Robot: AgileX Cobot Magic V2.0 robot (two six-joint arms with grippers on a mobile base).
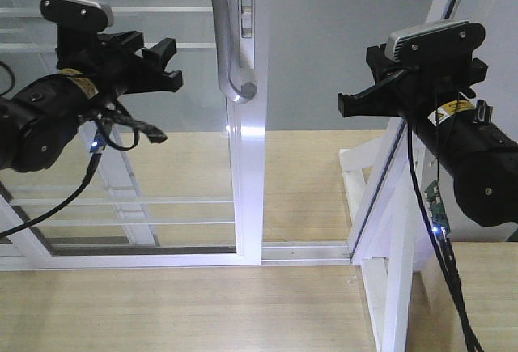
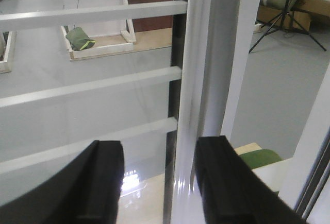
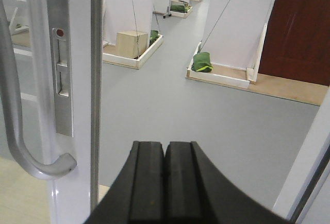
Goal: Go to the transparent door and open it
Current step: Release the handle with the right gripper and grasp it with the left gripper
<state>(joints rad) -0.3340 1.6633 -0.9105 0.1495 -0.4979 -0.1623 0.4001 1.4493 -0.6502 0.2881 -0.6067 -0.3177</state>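
Glossy white framing surrounds the tall clear-glass sliding door point(image 1: 249, 166), which is seen upright at the centre, between the two arms. Its curved grey pull handle point(image 1: 231, 61) is touched by neither arm. The left black end effector point(image 1: 168, 65) is held spread just left of the handle, while the right black end effector point(image 1: 346, 106) is pressed together, well apart to the right.
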